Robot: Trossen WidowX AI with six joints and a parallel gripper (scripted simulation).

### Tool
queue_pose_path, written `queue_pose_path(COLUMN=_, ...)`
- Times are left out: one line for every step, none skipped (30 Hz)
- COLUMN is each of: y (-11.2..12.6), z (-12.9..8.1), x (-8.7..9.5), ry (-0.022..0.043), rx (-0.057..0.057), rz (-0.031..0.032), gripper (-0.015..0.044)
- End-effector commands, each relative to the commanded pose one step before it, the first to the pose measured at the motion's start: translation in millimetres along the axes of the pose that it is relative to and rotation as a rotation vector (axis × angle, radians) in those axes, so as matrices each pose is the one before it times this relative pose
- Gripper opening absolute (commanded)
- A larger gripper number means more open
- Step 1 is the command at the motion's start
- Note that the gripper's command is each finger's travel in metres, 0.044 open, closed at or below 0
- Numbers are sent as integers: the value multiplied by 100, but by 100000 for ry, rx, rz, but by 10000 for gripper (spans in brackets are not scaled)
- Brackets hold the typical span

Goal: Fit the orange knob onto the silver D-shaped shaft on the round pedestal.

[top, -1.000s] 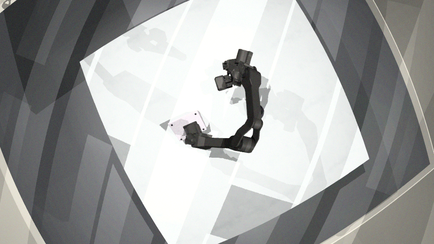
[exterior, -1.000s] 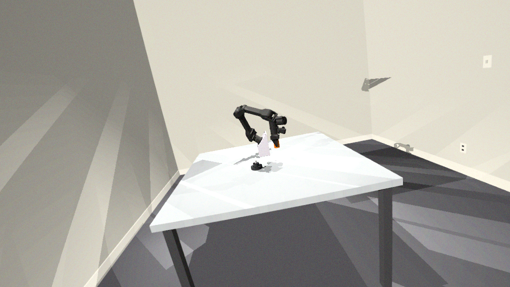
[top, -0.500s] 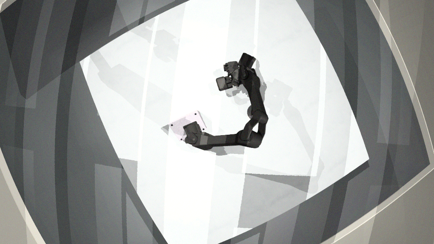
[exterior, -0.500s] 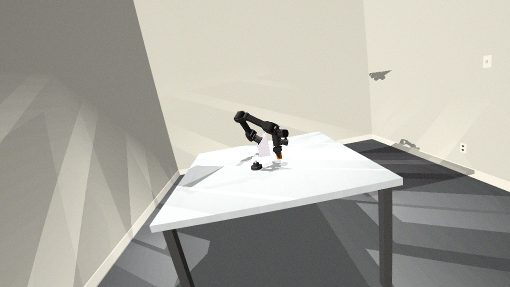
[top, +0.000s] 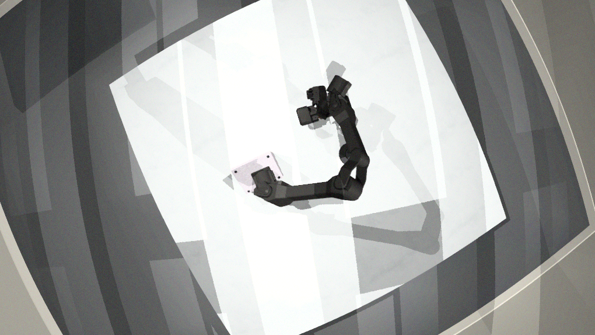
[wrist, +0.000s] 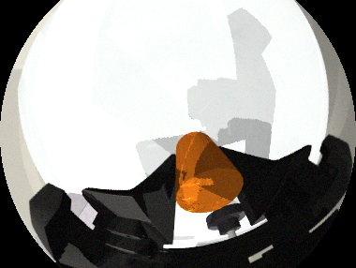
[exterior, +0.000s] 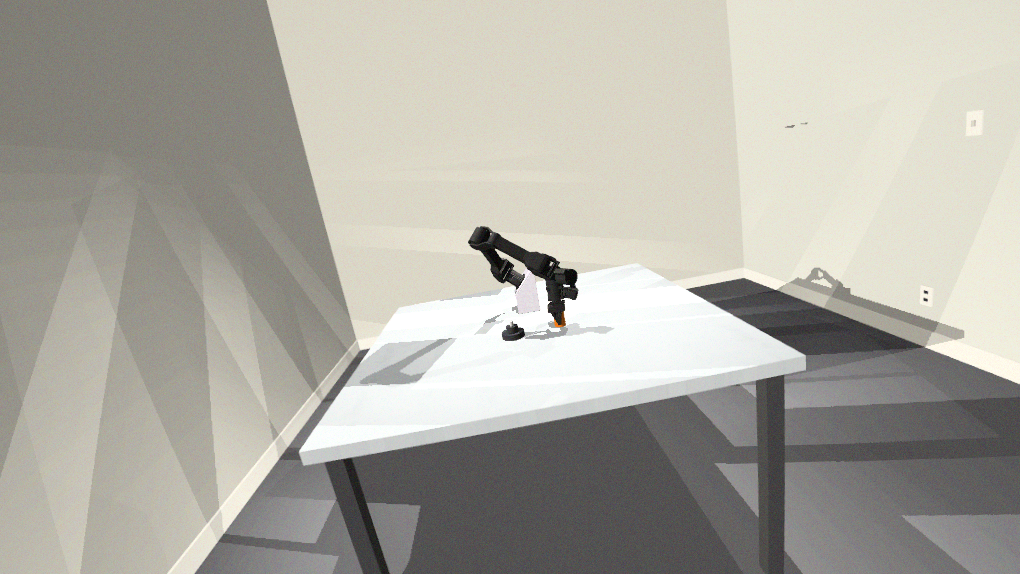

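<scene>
- Orange knob (wrist: pixel 204 174) is clamped in the pincer (wrist: pixel 198 208), with a dark finger on each side of it; in the wrist view its narrower end points away from the camera, toward the white worktop (wrist: pixel 125 81).
- In the exterior view the knob (exterior: pixel 557 317) shows as a small orange patch at the tip of the downward-pointing pincer (exterior: pixel 556 312), very close to the worktop (exterior: pixel 641 356); whether it touches the surface cannot be told from here.
- The round pedestal (exterior: pixel 512 332), dark and low, stands on the worktop just to the left of the knob and slightly nearer the camera, apart from it. Its silver shaft is too small to make out.
- The arm (exterior: pixel 513 253) rises from a pale base plate (exterior: pixel 527 296) and bends forward and down to the knob.
- From the top view the arm (top: pixel 353 145) curves from its base plate (top: pixel 243 170) round to the pincer (top: pixel 320 109) near the middle of the worktop (top: pixel 249 271); the wrist hides the knob, and the pedestal is only partly visible there.
- Grey shadows of the arm fall across the white surface beside the knob.
</scene>
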State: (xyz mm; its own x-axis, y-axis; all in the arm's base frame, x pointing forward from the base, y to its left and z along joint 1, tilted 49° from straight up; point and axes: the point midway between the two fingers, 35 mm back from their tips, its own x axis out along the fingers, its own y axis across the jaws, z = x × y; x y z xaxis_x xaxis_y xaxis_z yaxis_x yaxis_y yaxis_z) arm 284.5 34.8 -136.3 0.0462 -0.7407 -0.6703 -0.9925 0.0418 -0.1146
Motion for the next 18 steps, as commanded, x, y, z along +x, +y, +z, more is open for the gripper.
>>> queue_pose_path(y=9, z=-5, x=-11, ry=31, rx=40, rz=164, gripper=184)
queue_pose_path(y=0, z=0, x=0, ry=0, rx=0, rz=0, gripper=210)
queue_pose_path(y=0, z=0, x=0, ry=0, rx=0, rz=0, gripper=236)
queue_pose_path(y=0, z=0, x=0, ry=0, rx=0, rz=0, gripper=240)
queue_pose_path(y=0, z=0, x=0, ry=0, rx=0, rz=0, gripper=240)
queue_pose_path(y=0, z=0, x=0, ry=0, rx=0, rz=0, gripper=240)
queue_pose_path(y=0, z=0, x=0, ry=0, rx=0, rz=0, gripper=240)
queue_pose_path(y=0, z=0, x=0, ry=0, rx=0, rz=0, gripper=240)
queue_pose_path(y=0, z=0, x=0, ry=0, rx=0, rz=0, gripper=240)
queue_pose_path(y=0, z=0, x=0, ry=0, rx=0, rz=0, gripper=240)
queue_pose_path(y=0, z=0, x=0, ry=0, rx=0, rz=0, gripper=240)
queue_pose_path(y=0, z=0, x=0, ry=0, rx=0, rz=0, gripper=240)
queue_pose_path(y=0, z=0, x=0, ry=0, rx=0, rz=0, gripper=240)
queue_pose_path(y=0, z=0, x=0, ry=0, rx=0, rz=0, gripper=240)
queue_pose_path(y=0, z=0, x=0, ry=0, rx=0, rz=0, gripper=240)
queue_pose_path(y=0, z=0, x=0, ry=0, rx=0, rz=0, gripper=240)
queue_pose_path(y=0, z=0, x=0, ry=0, rx=0, rz=0, gripper=240)
queue_pose_path(y=0, z=0, x=0, ry=0, rx=0, rz=0, gripper=240)
